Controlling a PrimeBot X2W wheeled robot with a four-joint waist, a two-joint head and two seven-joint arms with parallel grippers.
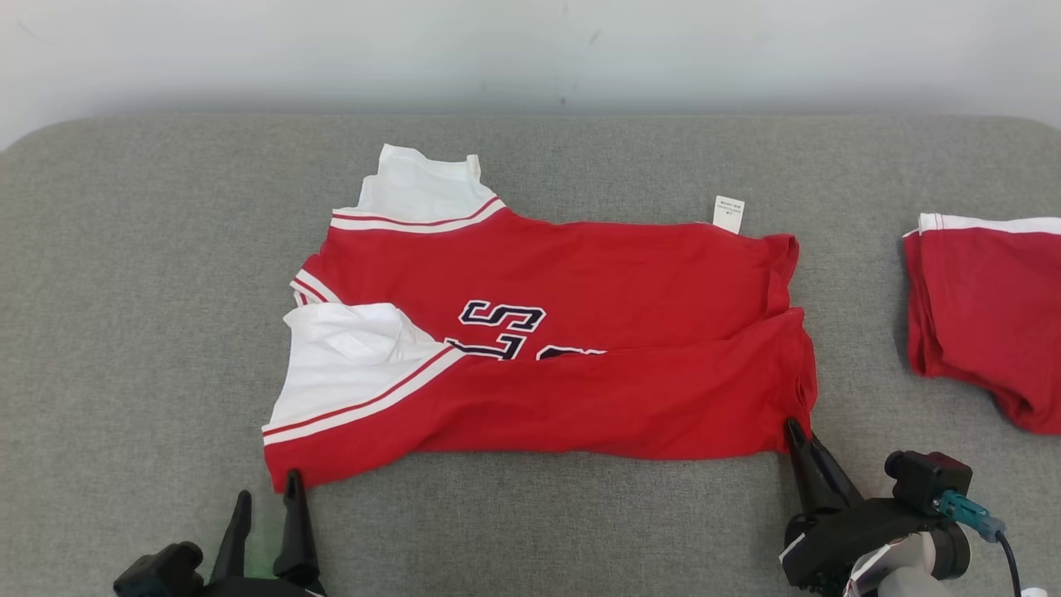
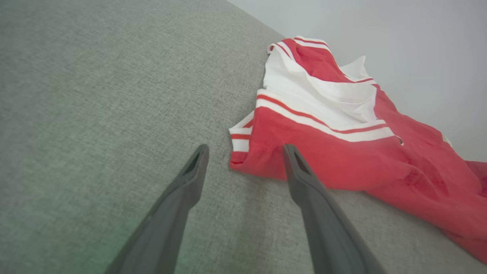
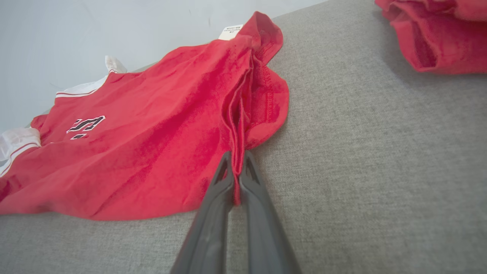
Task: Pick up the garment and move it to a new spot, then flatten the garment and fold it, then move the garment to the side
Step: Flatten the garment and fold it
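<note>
**Ana:** Where does it stand?

**Ben:** The red-and-white jersey (image 1: 547, 390) lies across the middle of the grey padded surface (image 1: 124, 332), with the sleeves toward its left edge and the hem toward its right. The right gripper (image 1: 794, 428) is pinched tight on a raised ridge of hem (image 3: 243, 110) at the jersey's near right corner. The left gripper (image 1: 267, 487) stands wide at the near left corner. One finger lies over the red sleeve (image 2: 258, 160), the other is over bare grey, and it holds nothing.

**Ana:** What makes this step go well?

**Ben:** It looks like a two-corner lift for the fold. The left should close on the sleeve corner, catching every layer there, before either arm rises. Then both should rise together and level, with the cloth taut between them. I'd expect a pull from the right alone to drag and bunch the hem.

**Ana:** What can't you make out?

**Ben:** I can't tell how many layers the right fingers have. Nor can I tell if the left finger touches the sleeve or hovers over it. The near flap covers the lower part of the dark lettering (image 1: 501, 325). The print on the white label (image 1: 728, 213) is too small to read. The second red garment (image 1: 986, 323) at the right edge is cut off by the frame.
</note>
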